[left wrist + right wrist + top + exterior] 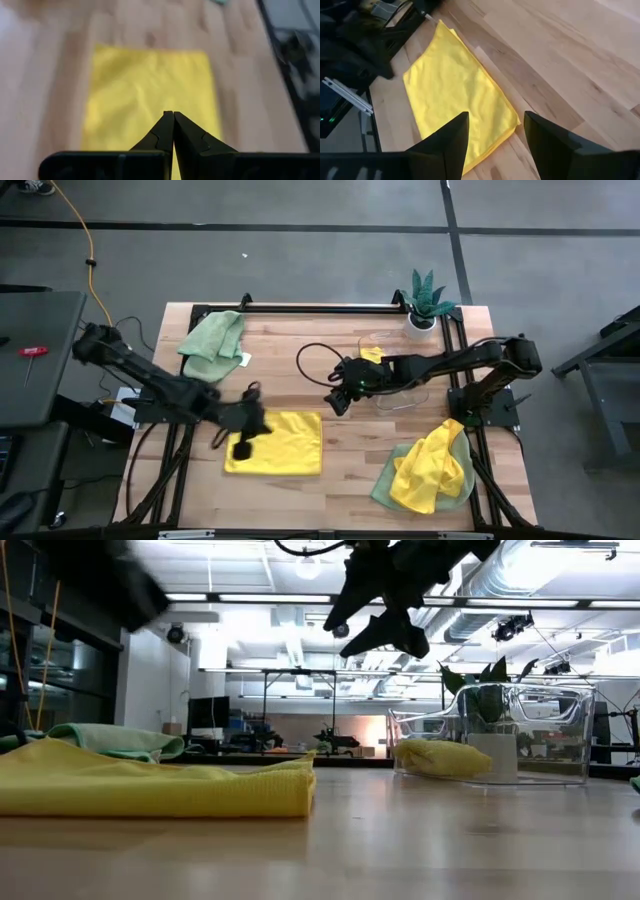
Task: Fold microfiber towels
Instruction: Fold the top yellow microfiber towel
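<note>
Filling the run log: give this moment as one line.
left claw: shut, over yellow towel | right claw: open, raised, empty

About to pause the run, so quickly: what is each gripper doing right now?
Left gripper: shut, holding nothing, above the folded yellow towel.
Right gripper: open, empty, raised over the table's middle.

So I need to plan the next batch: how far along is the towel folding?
One yellow towel lies folded flat; another sits in the clear bin. Left gripper is shut over the folded one, right gripper open above the table. Left: the green towel and the yellow-green pile.
</note>
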